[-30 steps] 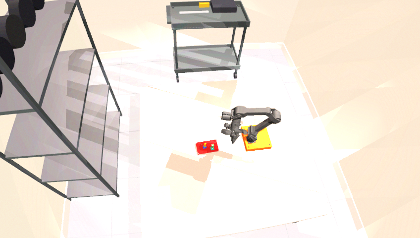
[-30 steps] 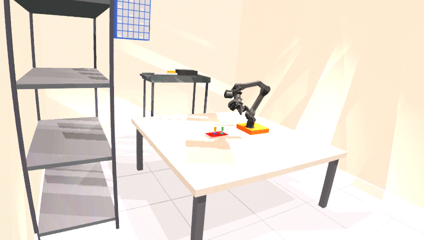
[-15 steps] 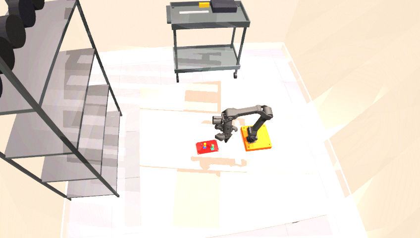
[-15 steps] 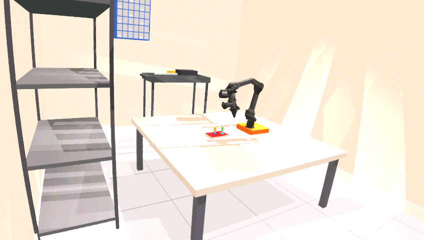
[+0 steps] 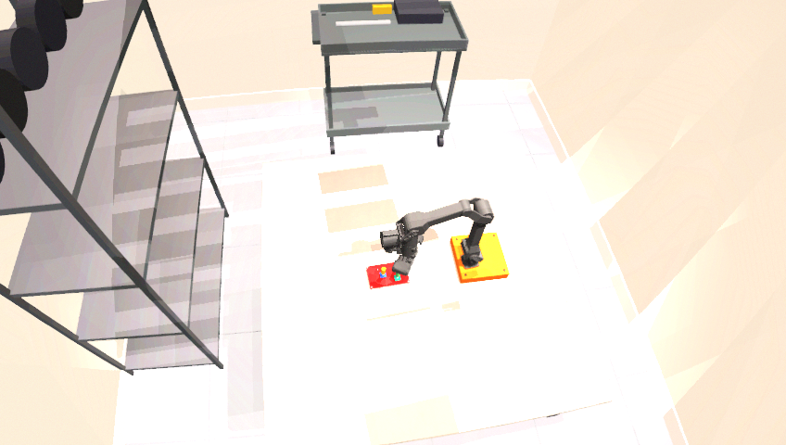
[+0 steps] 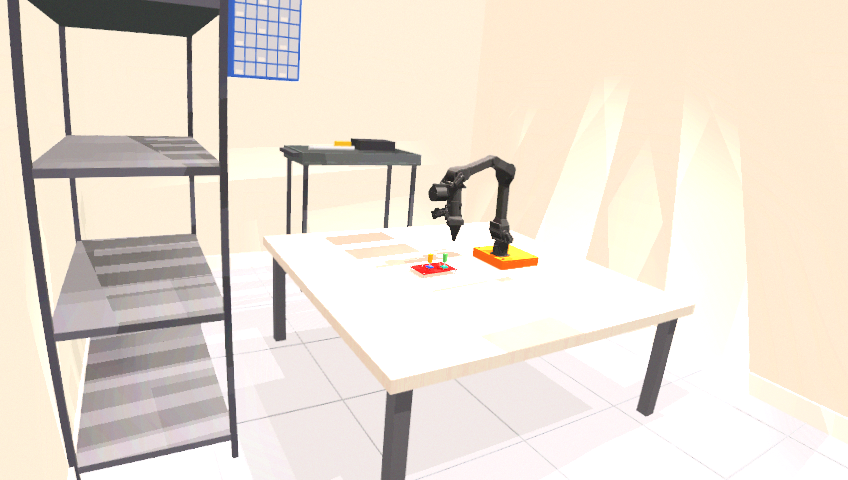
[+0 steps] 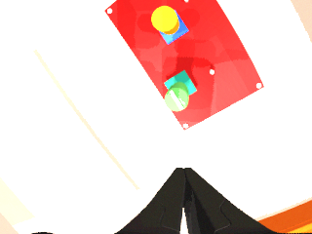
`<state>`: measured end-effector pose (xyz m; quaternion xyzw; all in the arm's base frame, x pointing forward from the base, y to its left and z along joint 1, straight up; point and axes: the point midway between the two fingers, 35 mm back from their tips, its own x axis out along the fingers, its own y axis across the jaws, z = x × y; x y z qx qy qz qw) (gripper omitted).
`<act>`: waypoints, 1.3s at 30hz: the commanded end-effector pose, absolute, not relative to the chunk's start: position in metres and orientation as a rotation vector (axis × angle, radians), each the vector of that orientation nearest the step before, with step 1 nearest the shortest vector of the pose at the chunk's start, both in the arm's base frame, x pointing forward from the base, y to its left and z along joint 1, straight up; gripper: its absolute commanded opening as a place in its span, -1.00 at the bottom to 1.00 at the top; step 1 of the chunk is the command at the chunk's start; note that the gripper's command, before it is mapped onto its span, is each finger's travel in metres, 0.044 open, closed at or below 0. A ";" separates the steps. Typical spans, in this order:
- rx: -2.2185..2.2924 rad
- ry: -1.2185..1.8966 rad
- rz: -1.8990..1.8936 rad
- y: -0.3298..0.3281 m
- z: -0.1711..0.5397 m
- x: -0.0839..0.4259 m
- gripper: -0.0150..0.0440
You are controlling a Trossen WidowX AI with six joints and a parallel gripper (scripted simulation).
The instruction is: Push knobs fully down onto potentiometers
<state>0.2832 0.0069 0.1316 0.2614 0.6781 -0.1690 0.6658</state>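
The red circuit board [image 5: 374,281] [image 6: 421,272] [image 7: 234,73] stands on the table. A yellow knob [image 5: 383,269] [image 6: 430,257] [image 7: 165,19] stands above the blue potentiometer [image 7: 174,36]. A green knob [image 6: 445,256] [image 7: 176,98] stands above the teal potentiometer [image 6: 444,267] [image 7: 180,80]; its top carries a white line in the wrist view. In the exterior view both knobs sit raised, with a gap below each. My gripper [image 6: 455,239] [image 7: 182,175] is shut and empty, its tips together. It points down above the board's side nearest the arm base, higher than the knobs and touching neither.
The arm base stands on an orange-yellow block [image 5: 490,264] [image 6: 517,259] to the right of the board. A grey cart [image 5: 394,46] [image 6: 357,157] stands beyond the table [image 6: 535,321]. A tall shelf rack [image 5: 182,336] [image 6: 142,324] stands at the left.
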 end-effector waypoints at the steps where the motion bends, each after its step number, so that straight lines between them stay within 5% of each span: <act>1: 0.449 1.520 -0.363 0.004 0.129 0.300 -0.49; 39: 0.358 1.520 -0.353 0.003 0.085 0.311 -0.49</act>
